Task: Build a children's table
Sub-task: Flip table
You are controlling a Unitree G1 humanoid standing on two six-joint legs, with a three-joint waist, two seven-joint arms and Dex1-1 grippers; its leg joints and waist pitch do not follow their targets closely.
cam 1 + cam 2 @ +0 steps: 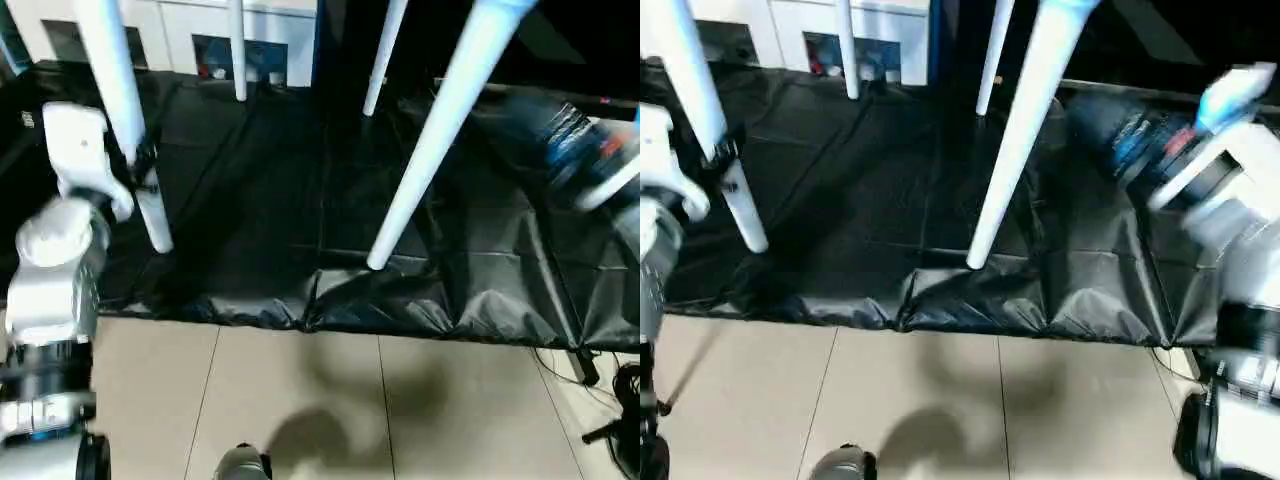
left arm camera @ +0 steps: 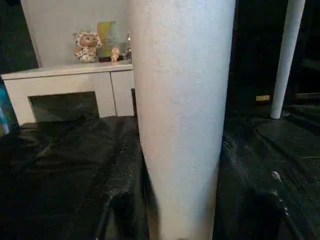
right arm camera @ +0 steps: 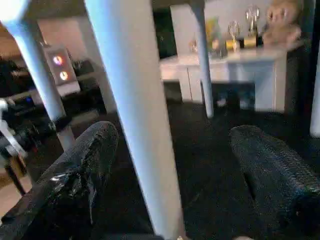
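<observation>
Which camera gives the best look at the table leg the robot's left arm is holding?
The left eye view: the held leg shows along its length with the left gripper on it. The right eye view matches. The left wrist view has a close stretch, and the right wrist view sees it far off.

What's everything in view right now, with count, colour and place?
table legs: four, white, standing on the black mat, two near, two far
black mat: one, covering the table top under the legs
tiled floor: beige, nearest the robot
white cabinet: one, at the far edge of the mat
plush toys: two, on the cabinet top
cables: black, on the tiles to the right
left gripper: closed around the near left leg
right gripper: open, fingers short of a leg, not touching it
</observation>
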